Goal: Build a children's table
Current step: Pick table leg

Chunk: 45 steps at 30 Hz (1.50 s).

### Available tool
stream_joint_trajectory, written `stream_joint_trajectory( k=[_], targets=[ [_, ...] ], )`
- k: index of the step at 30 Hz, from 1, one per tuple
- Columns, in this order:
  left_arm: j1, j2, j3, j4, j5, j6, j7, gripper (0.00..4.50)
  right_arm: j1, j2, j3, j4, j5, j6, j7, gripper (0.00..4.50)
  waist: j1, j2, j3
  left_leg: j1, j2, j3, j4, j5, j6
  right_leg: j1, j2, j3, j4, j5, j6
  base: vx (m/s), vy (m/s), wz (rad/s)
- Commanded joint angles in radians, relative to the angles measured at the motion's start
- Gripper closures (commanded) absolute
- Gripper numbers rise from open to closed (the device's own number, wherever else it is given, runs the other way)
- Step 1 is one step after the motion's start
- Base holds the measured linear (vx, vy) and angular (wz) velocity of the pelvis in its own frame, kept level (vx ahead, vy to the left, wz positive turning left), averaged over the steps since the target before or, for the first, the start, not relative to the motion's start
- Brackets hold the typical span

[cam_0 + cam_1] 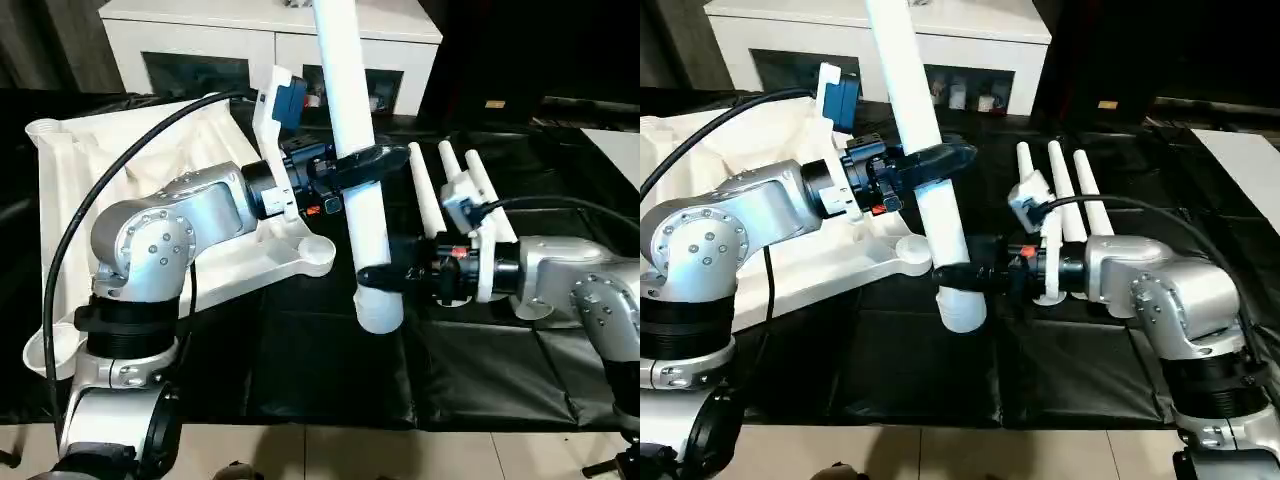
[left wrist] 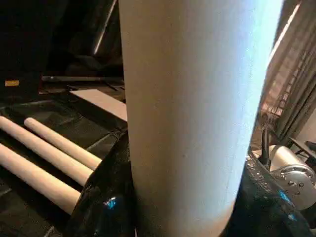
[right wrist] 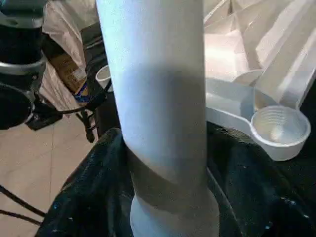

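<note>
1 white tapered leg (image 1: pixel 352 130) is held upright above the black-covered desk (image 1: pixel 300 380), pinched mid-length by the left end effector (image 1: pixel 372 160) and near its wide lower end by the right end effector (image 1: pixel 385 273). 3 legs (image 1: pixel 1065 195) are laid beside it. The upturned tabletop (image 1: pixel 130 170) is seen at the left.

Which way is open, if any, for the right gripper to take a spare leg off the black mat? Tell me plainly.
Probably none yet. The right gripper is closed around the lower end of the upright leg, which the left gripper also holds higher up. The three spare legs lie uncovered just beyond it, so after letting go the path looks free.
</note>
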Motion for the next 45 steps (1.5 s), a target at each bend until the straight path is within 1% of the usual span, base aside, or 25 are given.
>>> stream_joint_trajectory(
  k=[1, 5, 8, 13, 15, 17, 18, 19, 20, 22, 23, 24, 25, 26, 27, 28, 29, 31, 32, 34, 35, 39, 40, 44, 45],
  targets=[
    [-0.030, 0.009, -0.009, -0.014, -0.018, -0.001, -0.031, 2.69, -0.009, -0.015, 0.006, -0.008, -0.005, -0.008, 0.014, 1.97, 0.002, -0.007, -0.072, 0.009, 0.047, -0.013, -0.066, -0.032, 0.017, 0.061, -0.077, 0.050, -0.071, -0.074, -0.218, 0.000, 0.000, 0.00],
    [-0.021, 0.022, -0.029, -0.033, -0.018, 0.003, -0.061, 2.69, -0.011, -0.009, 0.010, -0.012, -0.004, -0.010, 0.026, 2.38, 0.002, -0.006, -0.073, 0.009, 0.048, -0.014, -0.066, -0.027, 0.017, 0.060, -0.078, 0.050, -0.069, -0.074, -0.216, 0.000, 0.000, 0.00],
    [-0.024, 0.021, -0.028, -0.031, -0.016, 0.000, -0.057, 2.69, -0.012, -0.006, 0.020, -0.012, -0.002, -0.014, 0.025, 2.52, 0.003, -0.005, -0.073, 0.009, 0.048, -0.013, -0.066, -0.028, 0.016, 0.061, -0.078, 0.050, -0.069, -0.066, -0.221, 0.000, 0.000, 0.00],
    [-0.026, 0.017, -0.025, -0.017, -0.002, -0.012, -0.048, 2.69, -0.007, 0.014, 0.024, -0.016, -0.008, -0.028, 0.004, 2.57, 0.002, -0.004, -0.073, 0.009, 0.048, -0.013, -0.066, -0.034, 0.012, 0.061, -0.078, 0.050, -0.070, -0.073, -0.221, 0.000, 0.000, 0.00],
    [-0.027, 0.016, -0.024, -0.010, 0.024, -0.032, -0.023, 2.69, -0.005, 0.039, 0.011, -0.017, -0.017, -0.049, -0.025, 2.58, 0.002, 0.000, -0.074, 0.009, 0.049, -0.014, -0.066, -0.029, 0.010, 0.060, -0.077, 0.050, -0.068, -0.060, -0.222, 0.000, 0.000, 0.00],
    [-0.032, -0.006, 0.004, 0.017, 0.016, -0.024, 0.019, 2.00, -0.008, 0.074, -0.005, -0.010, -0.037, -0.075, -0.077, 2.59, 0.001, -0.002, -0.074, 0.008, 0.048, -0.014, -0.066, -0.029, 0.007, 0.060, -0.077, 0.050, -0.068, -0.051, -0.224, 0.000, 0.000, 0.00],
    [-0.034, -0.015, 0.012, 0.031, 0.038, -0.034, 0.060, 2.00, -0.010, 0.092, -0.002, -0.007, -0.062, -0.098, -0.110, 2.60, -0.001, -0.003, -0.073, 0.007, 0.046, -0.013, -0.066, -0.031, 0.006, 0.060, -0.076, 0.050, -0.069, -0.052, -0.224, 0.000, 0.000, 0.00],
    [-0.034, -0.015, 0.012, 0.031, 0.038, -0.034, 0.060, 2.00, -0.010, 0.092, -0.002, -0.007, -0.062, -0.098, -0.110, 2.60, -0.002, 0.000, -0.073, 0.008, 0.047, -0.014, -0.066, -0.037, -0.001, 0.059, -0.077, 0.050, -0.070, -0.060, -0.223, 0.000, 0.000, 0.00],
    [-0.034, -0.020, 0.016, 0.039, 0.054, -0.041, 0.086, 1.93, -0.010, 0.102, 0.002, -0.006, -0.078, -0.113, -0.131, 2.60, 0.000, -0.001, -0.075, 0.010, 0.047, -0.014, -0.067, -0.040, -0.003, 0.062, -0.077, 0.050, -0.070, -0.066, -0.220, 0.000, 0.000, 0.00],
    [-0.024, -0.032, 0.014, 0.041, 0.091, -0.068, 0.132, 1.64, -0.011, 0.125, 0.012, -0.001, -0.114, -0.145, -0.177, 2.62, 0.000, 0.002, -0.072, 0.009, 0.049, -0.015, -0.068, -0.046, -0.010, 0.058, -0.077, 0.050, -0.072, -0.071, -0.213, 0.000, 0.000, 0.00],
    [-0.015, -0.054, 0.017, 0.046, 0.138, -0.105, 0.200, 1.57, -0.015, 0.149, 0.027, 0.001, -0.162, -0.184, -0.233, 2.62, 0.001, -0.002, -0.074, 0.011, 0.048, -0.015, -0.068, -0.043, -0.012, 0.061, -0.076, 0.050, -0.070, -0.067, -0.206, 0.000, 0.000, 0.00],
    [-0.012, -0.089, 0.043, 0.056, 0.159, -0.135, 0.273, 1.54, -0.021, 0.172, 0.036, 0.005, -0.192, -0.203, -0.279, 2.62, -0.001, 0.004, -0.073, 0.008, 0.048, -0.017, -0.069, -0.036, -0.017, 0.060, -0.075, 0.050, -0.070, -0.055, -0.203, 0.000, 0.000, 0.00],
    [-0.012, -0.089, 0.043, 0.056, 0.159, -0.135, 0.273, 1.46, -0.021, 0.172, 0.036, 0.005, -0.192, -0.203, -0.279, 2.62, -0.002, 0.002, -0.074, 0.008, 0.049, -0.016, -0.067, -0.033, -0.020, 0.061, -0.077, 0.050, -0.070, -0.044, -0.205, 0.000, 0.000, 0.00],
    [-0.015, -0.129, 0.082, 0.066, 0.157, -0.155, 0.343, 1.46, -0.028, 0.181, 0.056, 0.006, -0.231, -0.230, -0.314, 2.62, -0.002, 0.001, -0.076, 0.008, 0.047, -0.016, -0.067, -0.030, -0.016, 0.064, -0.076, 0.050, -0.068, -0.031, -0.205, 0.000, 0.000, 0.00],
    [-0.006, -0.141, 0.075, 0.062, 0.195, -0.180, 0.382, 1.20, -0.037, 0.195, 0.078, 0.010, -0.274, -0.249, -0.358, 2.62, -0.003, -0.003, -0.076, 0.005, 0.047, -0.017, -0.066, -0.025, -0.018, 0.065, -0.077, 0.051, -0.068, -0.014, -0.210, 0.000, 0.000, 0.00],
    [-0.003, -0.142, 0.071, 0.059, 0.205, -0.185, 0.387, 1.20, -0.039, 0.198, 0.082, 0.010, -0.283, -0.253, -0.367, 2.62, -0.004, -0.003, -0.075, 0.006, 0.048, -0.018, -0.067, -0.024, -0.017, 0.065, -0.076, 0.050, -0.068, -0.014, -0.209, 0.000, 0.000, 0.00],
    [0.008, -0.144, 0.062, 0.052, 0.214, -0.180, 0.392, 1.13, -0.044, 0.208, 0.096, 0.016, -0.319, -0.268, -0.403, 2.62, -0.004, -0.006, -0.076, 0.007, 0.045, -0.016, -0.067, -0.028, -0.012, 0.065, -0.076, 0.051, -0.069, -0.023, -0.202, 0.000, 0.000, 0.00],
    [0.023, -0.151, 0.057, 0.043, 0.222, -0.168, 0.408, 1.09, -0.049, 0.225, 0.111, 0.029, -0.358, -0.287, -0.449, 2.62, -0.005, -0.003, -0.074, 0.005, 0.045, -0.017, -0.069, -0.026, -0.016, 0.063, -0.076, 0.051, -0.068, -0.038, -0.192, 0.000, 0.000, 0.00],
    [0.029, -0.149, 0.049, 0.041, 0.231, -0.168, 0.413, 1.08, -0.049, 0.234, 0.115, 0.036, -0.373, -0.295, -0.468, 2.62, -0.006, -0.001, -0.074, 0.008, 0.046, -0.016, -0.068, -0.034, -0.018, 0.059, -0.075, 0.051, -0.069, -0.046, -0.190, 0.000, 0.000, 0.00],
    [0.032, -0.149, 0.049, 0.040, 0.233, -0.170, 0.414, 1.08, -0.050, 0.239, 0.122, 0.041, -0.382, -0.302, -0.474, 2.62, -0.005, -0.002, -0.075, 0.009, 0.045, -0.016, -0.069, -0.046, -0.020, 0.060, -0.075, 0.051, -0.070, -0.054, -0.187, 0.000, 0.000, 0.00],
    [0.035, -0.152, 0.050, 0.040, 0.237, -0.175, 0.418, 1.36, -0.049, 0.246, 0.127, 0.046, -0.394, -0.310, -0.480, 2.62, -0.005, 0.000, -0.073, 0.008, 0.045, -0.016, -0.069, -0.044, -0.021, 0.059, -0.073, 0.051, -0.070, -0.045, -0.185, 0.000, 0.000, 0.00],
    [0.033, -0.152, 0.058, 0.042, 0.247, -0.177, 0.442, 1.48, -0.052, 0.282, 0.104, 0.071, -0.410, -0.312, -0.538, 2.62, -0.003, 0.003, -0.073, 0.010, 0.046, -0.016, -0.071, -0.049, -0.021, 0.058, -0.074, 0.051, -0.067, -0.025, -0.190, 0.000, 0.000, 0.00],
    [0.033, -0.152, 0.058, 0.042, 0.247, -0.177, 0.442, 1.77, -0.052, 0.282, 0.104, 0.071, -0.410, -0.312, -0.538, 2.62, -0.004, 0.001, -0.073, 0.009, 0.046, -0.017, -0.071, -0.050, -0.023, 0.058, -0.074, 0.051, -0.067, -0.023, -0.190, 0.000, 0.000, 0.00],
    [0.036, -0.169, 0.072, 0.035, 0.227, -0.182, 0.437, 1.93, -0.053, 0.283, 0.119, 0.077, -0.426, -0.331, -0.524, 2.63, -0.004, 0.005, -0.074, 0.009, 0.045, -0.017, -0.070, -0.055, -0.026, 0.060, -0.075, 0.052, -0.066, -0.020, -0.185, 0.000, 0.000, 0.00],
    [0.036, -0.169, 0.072, 0.035, 0.227, -0.182, 0.437, 2.07, -0.053, 0.283, 0.119, 0.077, -0.426, -0.331, -0.524, 2.63, -0.004, 0.005, -0.074, 0.009, 0.045, -0.016, -0.070, -0.055, -0.025, 0.059, -0.074, 0.052, -0.067, -0.017, -0.186, 0.000, 0.000, 0.00]
  ],
)
